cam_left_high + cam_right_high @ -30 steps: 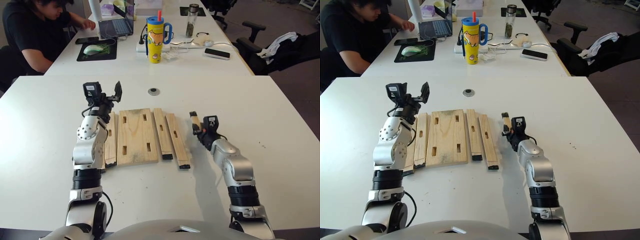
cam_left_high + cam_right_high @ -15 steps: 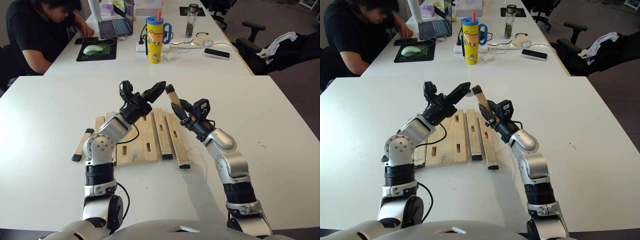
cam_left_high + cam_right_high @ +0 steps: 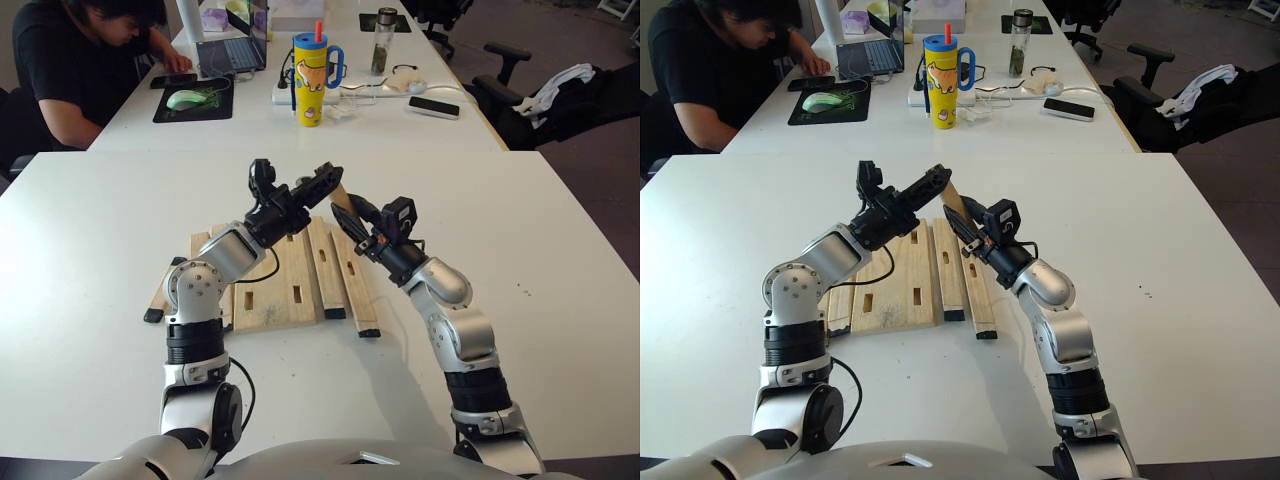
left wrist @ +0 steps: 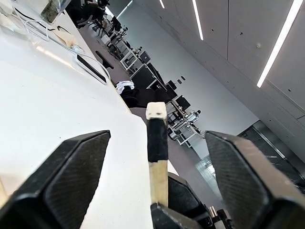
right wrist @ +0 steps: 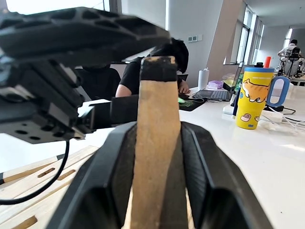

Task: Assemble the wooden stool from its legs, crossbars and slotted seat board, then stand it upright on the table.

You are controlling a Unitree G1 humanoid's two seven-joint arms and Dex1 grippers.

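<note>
My right gripper (image 3: 362,228) is shut on a short wooden piece (image 3: 345,211) with a black end and holds it tilted above the table. The same piece (image 5: 157,143) stands between the right fingers (image 5: 209,181). My left gripper (image 3: 325,183) is open, raised over the boards, one finger on each side of the piece's black end (image 4: 157,138) without touching it. On the table below lie the slotted seat board (image 3: 290,290), two slotted slats (image 3: 352,285) to its right, and a slat (image 3: 224,300) and a short black-tipped bar (image 3: 160,295) to its left.
All the parts lie on a white table (image 3: 560,260) with free room to the left and right. The table behind it carries a yellow cup (image 3: 310,80), a bottle (image 3: 385,30), a phone (image 3: 433,107) and a laptop, where a person sits.
The right arm has risen from the table. The right gripper lifted the wooden piece up and leftward; the left gripper swung right and now straddles its tip. The short bar at the far left is uncovered.
</note>
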